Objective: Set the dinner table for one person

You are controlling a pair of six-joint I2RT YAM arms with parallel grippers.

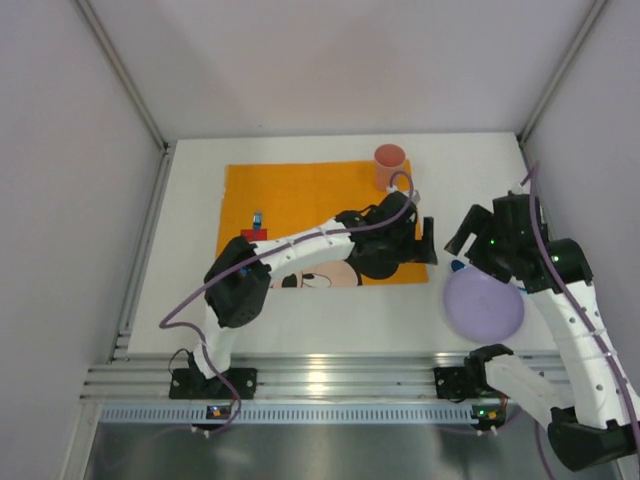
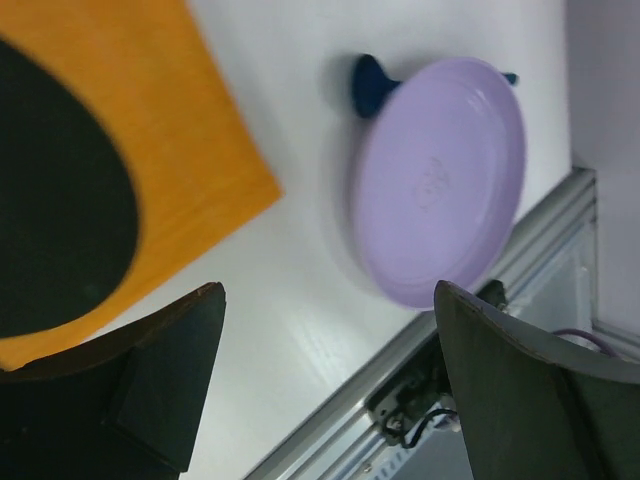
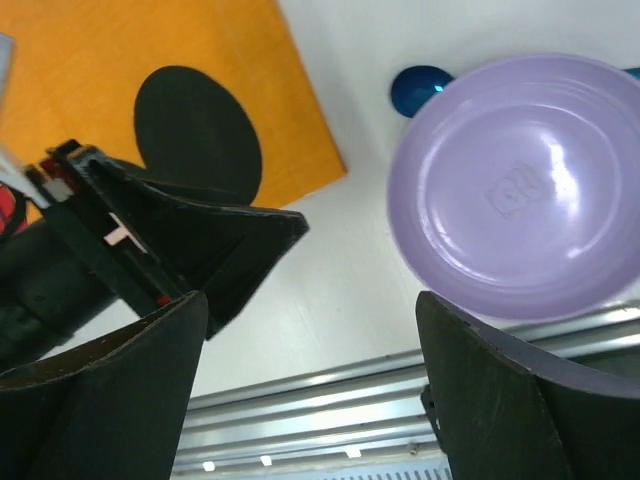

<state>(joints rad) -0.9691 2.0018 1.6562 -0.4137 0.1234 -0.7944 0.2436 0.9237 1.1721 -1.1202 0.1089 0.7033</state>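
The white dinner table (image 1: 300,312) carries an orange placemat (image 1: 300,195) with a cartoon print. A lilac plate (image 1: 484,300) lies on the bare tabletop to the right of the mat, near the front rail. A blue spoon (image 2: 370,85) pokes out from under the plate's far edge. A pink cup (image 1: 390,165) stands upright at the mat's far right corner. My left gripper (image 2: 328,292) is open above the white strip between mat and plate, holding nothing. My right gripper (image 3: 312,300) is also open and empty, hovering just left of the plate (image 3: 520,190), facing the left fingers (image 3: 215,240).
A ridged metal rail (image 1: 320,380) runs along the table's near edge. White enclosure walls stand left, right and behind. A small red and blue item (image 1: 256,227) sits on the placemat's left part. The left arm stretches across the mat's lower half.
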